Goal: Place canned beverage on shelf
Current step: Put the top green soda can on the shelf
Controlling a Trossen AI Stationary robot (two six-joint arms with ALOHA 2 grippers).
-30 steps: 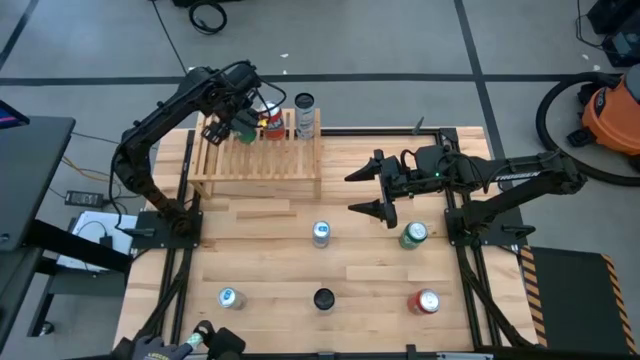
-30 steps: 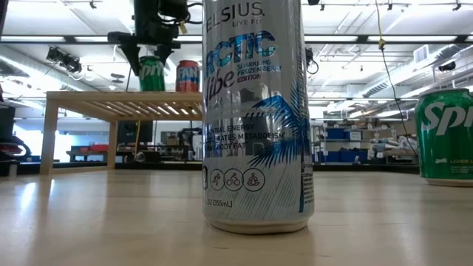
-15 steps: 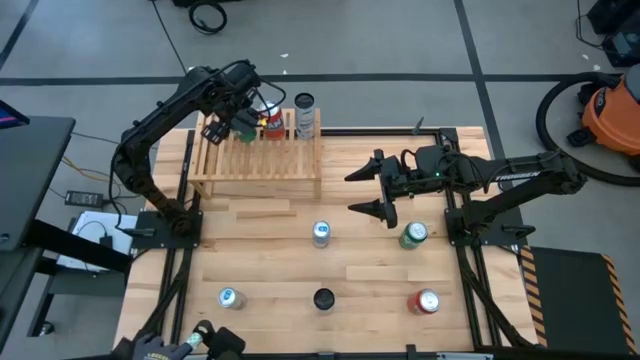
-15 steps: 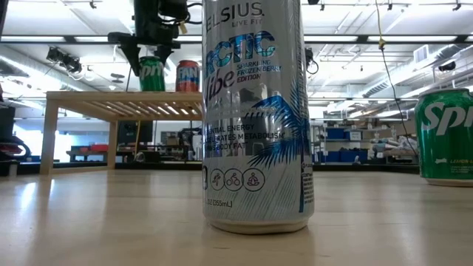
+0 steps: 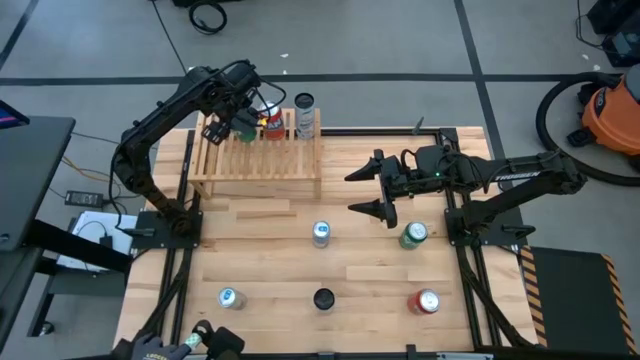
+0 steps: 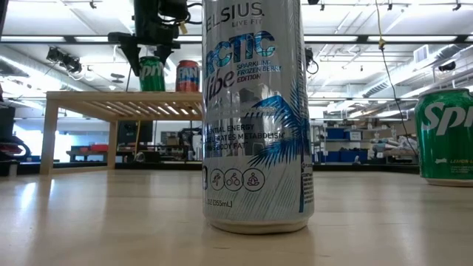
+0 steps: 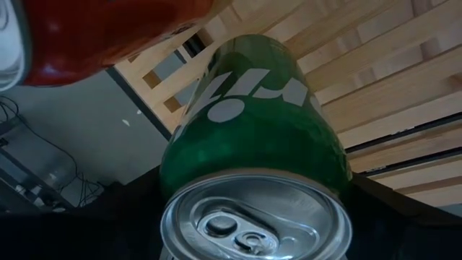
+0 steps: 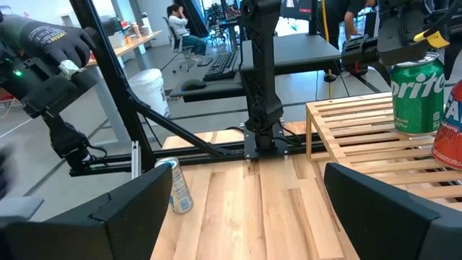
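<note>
Hand (image 7: 253, 217) fingers on either side of green can (image 7: 253, 137)

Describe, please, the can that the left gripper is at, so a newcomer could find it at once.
Find the shelf at the table's far left. Three cans stand along its far edge; the green Sprite can is leftmost, between the left gripper's fingers. Its neighbours are a red can and a silver can.

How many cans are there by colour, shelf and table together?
Green cans: 2
Red cans: 2
Silver cans: 3
Black-topped can: 1
Total: 8 cans
</note>
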